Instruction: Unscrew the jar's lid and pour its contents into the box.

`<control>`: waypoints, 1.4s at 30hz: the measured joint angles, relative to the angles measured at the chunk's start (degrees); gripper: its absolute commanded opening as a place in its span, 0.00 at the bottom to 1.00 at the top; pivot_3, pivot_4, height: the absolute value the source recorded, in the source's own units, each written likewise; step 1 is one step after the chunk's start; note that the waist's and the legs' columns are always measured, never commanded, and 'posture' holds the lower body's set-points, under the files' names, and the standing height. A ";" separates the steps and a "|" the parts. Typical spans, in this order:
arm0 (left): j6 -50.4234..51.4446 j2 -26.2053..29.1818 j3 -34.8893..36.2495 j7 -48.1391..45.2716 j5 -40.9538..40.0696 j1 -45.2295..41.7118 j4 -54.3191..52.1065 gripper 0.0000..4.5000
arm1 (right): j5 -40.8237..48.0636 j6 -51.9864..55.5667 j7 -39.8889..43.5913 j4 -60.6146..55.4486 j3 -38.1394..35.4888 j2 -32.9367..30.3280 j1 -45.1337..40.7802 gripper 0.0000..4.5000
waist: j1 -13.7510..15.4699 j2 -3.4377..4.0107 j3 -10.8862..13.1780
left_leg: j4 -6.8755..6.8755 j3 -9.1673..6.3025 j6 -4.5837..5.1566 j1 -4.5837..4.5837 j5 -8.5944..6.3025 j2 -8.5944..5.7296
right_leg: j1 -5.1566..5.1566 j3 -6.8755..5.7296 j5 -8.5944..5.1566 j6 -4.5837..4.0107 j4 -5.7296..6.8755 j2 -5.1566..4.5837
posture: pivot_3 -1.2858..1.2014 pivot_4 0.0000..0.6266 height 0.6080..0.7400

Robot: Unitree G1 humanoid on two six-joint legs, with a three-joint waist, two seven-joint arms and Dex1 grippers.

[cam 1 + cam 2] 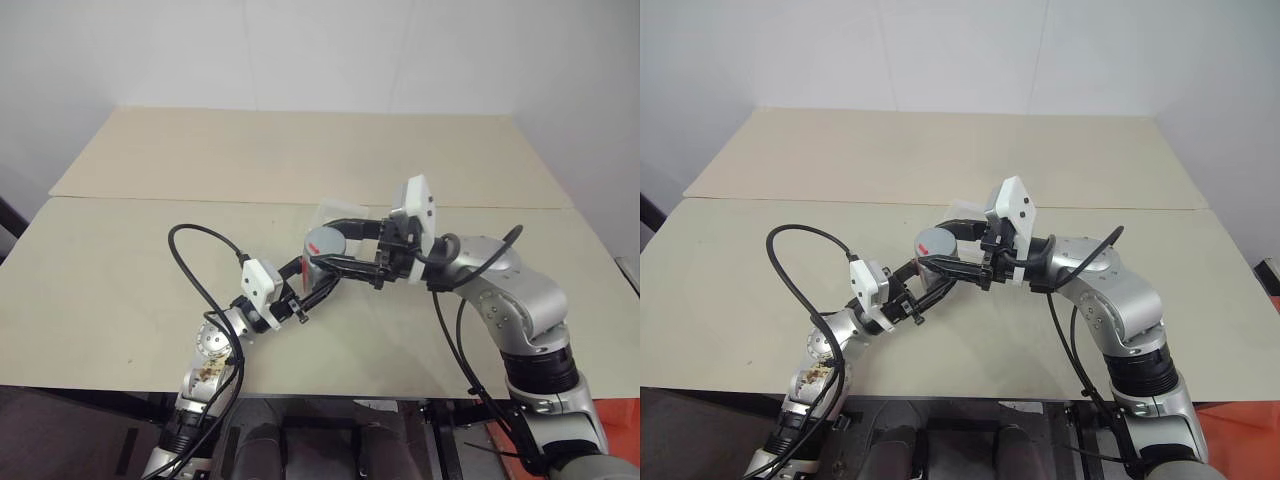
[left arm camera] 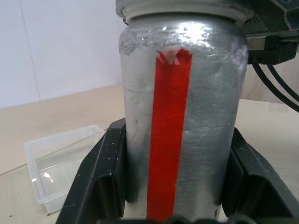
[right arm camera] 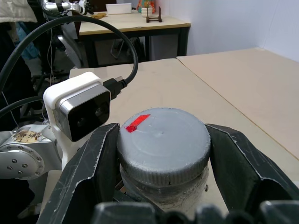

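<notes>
Jar (image 2: 180, 130) first: it is a small round can shape, silvery grey, with a rough, scratched skin and a long red strip running up its side. It is held up off the table (image 1: 120, 270), out in front of the robot, between the two arms. What is inside it cannot be seen, because the lid (image 3: 163, 140) is on top. The lid is a flat round grey cap, as wide as the jar, with little ridges around its edge and a small red mark on its top.

The left gripper (image 2: 173, 186) is squeezed on the body of the jar, one black finger on each side, touching the metal. The right gripper (image 3: 163, 154) comes in from the side and is squeezed on the lid, with one black finger pressed on each side of the cap.

The box (image 2: 56, 165) sits on the table just past the jar. It is a low, see-through plastic tray with round corners, and it looks bare inside.

The table is pale, smooth wood, made of two tops pushed together. Black cables (image 1: 200, 270) loop from the arms.
</notes>
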 measured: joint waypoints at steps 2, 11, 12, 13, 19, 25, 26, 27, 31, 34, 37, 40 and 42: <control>-0.02 0.30 -0.01 -0.40 0.00 -0.11 0.00 0.47 | 0.39 0.06 0.43 0.16 0.00 -0.36 -0.13 0.61 | 0.00 0.00 0.00 | 0.00 0.00 0.00 0.00 0.00 0.00 | 0.00 0.00 0.00 0.00 0.00 0.00 | 0.52 0.24 1.00; -2.02 0.85 -0.52 -1.63 0.15 -0.59 0.13 0.47 | 4.29 3.08 3.11 1.32 -1.51 -2.21 -1.93 0.61 | 0.02 0.00 0.00 | 0.00 0.00 0.00 0.00 0.00 0.00 | 0.00 0.00 0.00 0.00 0.00 0.00 | 0.52 0.24 1.00; -2.17 0.83 -0.56 -1.61 0.25 -0.61 0.21 0.47 | 4.87 3.47 3.17 1.40 -1.73 -2.13 -2.12 0.61 | 0.02 0.00 0.00 | 0.00 0.00 0.00 0.00 0.00 0.00 | 0.00 0.00 0.00 0.00 0.00 0.00 | 0.52 0.24 1.00; -2.16 0.88 -0.63 -1.62 0.33 -0.60 0.59 0.47 | 5.64 3.50 3.31 1.40 -1.94 -1.86 -2.40 0.61 | 0.01 0.00 0.00 | 0.00 0.00 0.00 0.00 0.00 0.00 | 0.00 0.00 0.00 0.00 0.00 0.00 | 0.52 0.24 1.00; -2.12 1.60 -1.68 -2.42 0.34 -0.50 1.84 0.47 | 7.45 3.49 5.93 1.41 -2.26 -2.22 -3.03 0.61 | 0.00 0.00 0.00 | 0.00 0.00 0.00 0.00 0.00 0.00 | 0.00 0.00 0.00 0.00 0.00 0.00 | 0.52 0.24 1.00; -2.06 1.85 -1.75 -2.51 0.28 -0.49 1.82 0.47 | 4.09 -1.40 6.90 4.39 -2.88 -3.01 -3.30 0.61 | 0.04 0.00 0.00 | 0.00 0.00 0.00 0.00 0.00 0.00 | 0.00 0.00 0.00 0.00 0.00 0.00 | 0.52 0.24 1.00; -2.00 1.87 -1.67 -2.32 0.27 -0.48 1.77 0.47 | 3.16 -2.54 6.19 5.36 -3.85 -3.49 -3.29 0.61 | 0.11 0.00 0.00 | 0.01 0.00 0.00 -0.01 0.00 -0.01 | 0.00 0.00 0.00 0.00 -0.01 -0.01 | 0.52 0.24 1.00; -1.93 1.91 -1.55 -2.13 0.23 -0.42 1.73 0.47 | 2.40 -3.22 5.82 6.08 -4.69 -4.42 -3.21 0.61 | 0.21 0.00 0.00 | 0.00 0.00 0.00 -0.02 0.00 -0.02 | 0.00 0.00 0.00 0.00 -0.02 -0.03 | 0.52 0.24 1.00; -0.89 2.50 -0.42 -0.38 0.23 0.43 1.31 0.47 | -1.63 -3.81 3.44 7.36 -7.48 -10.52 0.16 0.61 | 0.59 -0.01 0.00 | -0.02 0.01 0.00 -0.03 0.00 -0.02 | 0.01 -0.02 0.00 0.01 -0.08 -0.03 | 0.52 0.24 1.00; 0.46 3.66 1.14 2.32 1.33 0.10 1.43 0.47 | -6.67 0.49 -0.58 8.29 -5.89 -14.65 6.78 0.61 | 0.62 -0.01 0.00 | -0.01 0.01 0.00 -0.03 0.00 -0.03 | 0.00 -0.01 0.00 0.00 -0.07 -0.05 | 0.52 0.24 1.00; 2.19 4.38 2.65 4.50 2.32 -1.87 1.89 0.47 | -10.09 5.04 -4.69 8.94 -3.59 -15.02 11.27 0.61 | 0.46 0.00 0.00 | 0.00 0.01 0.00 -0.02 0.00 -0.02 | -0.02 0.01 0.00 0.00 -0.04 -0.02 | 0.52 0.24 1.00; 2.96 5.30 3.11 5.58 3.22 -4.05 2.84 0.47 | -12.50 8.39 -7.45 7.90 -1.46 -15.53 14.52 0.61 | 0.35 0.00 0.00 | -0.01 0.01 0.00 -0.02 0.00 -0.02 | -0.02 0.01 0.00 0.01 -0.04 -0.02 | 0.52 0.24 1.00; 3.04 6.24 3.58 5.71 3.69 -4.89 4.05 0.47 | -12.97 10.78 -8.84 6.36 -1.07 -15.56 15.83 0.61 | 0.20 0.00 0.00 | -0.01 0.01 0.00 -0.02 0.00 -0.02 | -0.02 0.02 -0.01 0.01 -0.05 -0.01 | 0.52 0.24 1.00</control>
